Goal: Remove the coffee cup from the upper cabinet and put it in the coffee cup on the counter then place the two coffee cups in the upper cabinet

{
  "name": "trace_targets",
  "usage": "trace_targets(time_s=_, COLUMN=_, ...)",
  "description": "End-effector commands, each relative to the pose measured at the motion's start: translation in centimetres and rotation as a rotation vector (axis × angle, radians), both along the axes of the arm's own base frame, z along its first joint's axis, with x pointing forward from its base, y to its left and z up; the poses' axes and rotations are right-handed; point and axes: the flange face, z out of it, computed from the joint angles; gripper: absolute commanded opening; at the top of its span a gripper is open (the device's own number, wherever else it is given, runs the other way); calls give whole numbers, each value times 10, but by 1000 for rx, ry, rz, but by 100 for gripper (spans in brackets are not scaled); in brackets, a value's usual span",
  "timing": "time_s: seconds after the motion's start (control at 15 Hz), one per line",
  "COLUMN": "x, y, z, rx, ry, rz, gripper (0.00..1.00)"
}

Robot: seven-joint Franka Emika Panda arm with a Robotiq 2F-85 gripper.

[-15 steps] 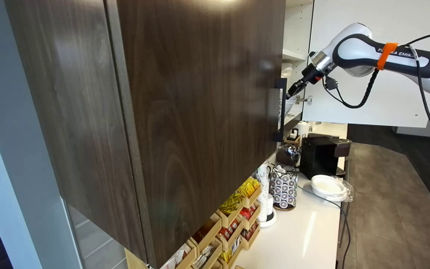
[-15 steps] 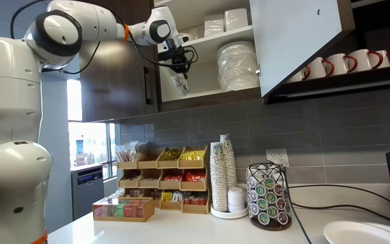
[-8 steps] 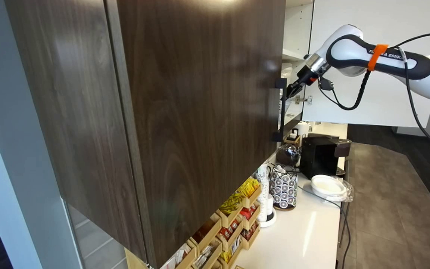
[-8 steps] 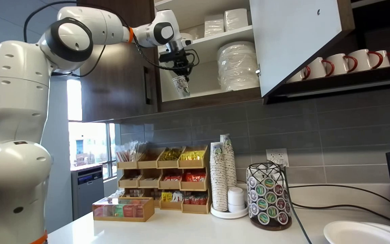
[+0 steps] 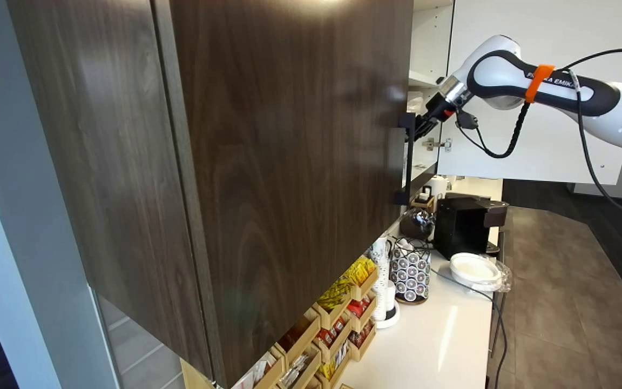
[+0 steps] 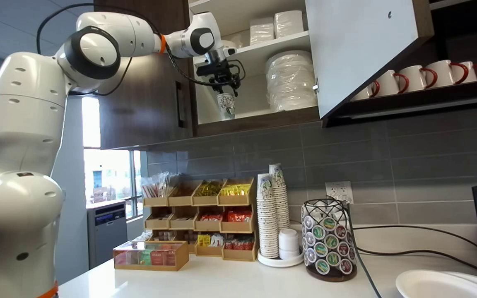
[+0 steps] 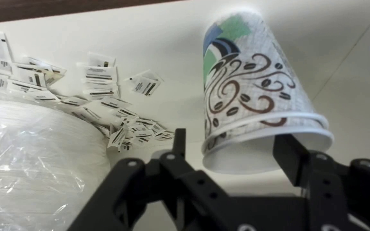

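A smooth white worktop surface (image 5: 421,346) runs through an exterior view. In an exterior view, pale patterned paper coffee cups (image 6: 226,106) stand inside the open white upper cabinet (image 6: 253,89). Wrist view: double rims indicate nesting; the black end effector (image 7: 233,147) is spread wide, gripping nothing, one finger (image 7: 287,155) overlapping the mouth. Step in hand, as judged: release. Next: retract clear of the rim without tipping.

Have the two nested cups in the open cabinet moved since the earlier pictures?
Yes: in an exterior view, the nested cups moved slightly away from the black handle, toward the wrapped round stack, and look more upright.
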Motion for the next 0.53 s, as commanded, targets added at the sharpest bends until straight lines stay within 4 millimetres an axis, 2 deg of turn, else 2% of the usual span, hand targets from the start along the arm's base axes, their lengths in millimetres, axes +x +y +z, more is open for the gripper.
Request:
trace_targets(time_s=0.0, x=-6, y=-6, z=14, rx=0, ry=-44, rz=-1, gripper=100)
trace_targets(time_s=0.27, x=-29, y=-24, z=27, rx=-4, ry=-109, rz=-16, gripper=100)
trace_targets(time_s=0.47, x=-55, y=-39, z=27, rx=-15, ry=-140, rz=-11, gripper=100)
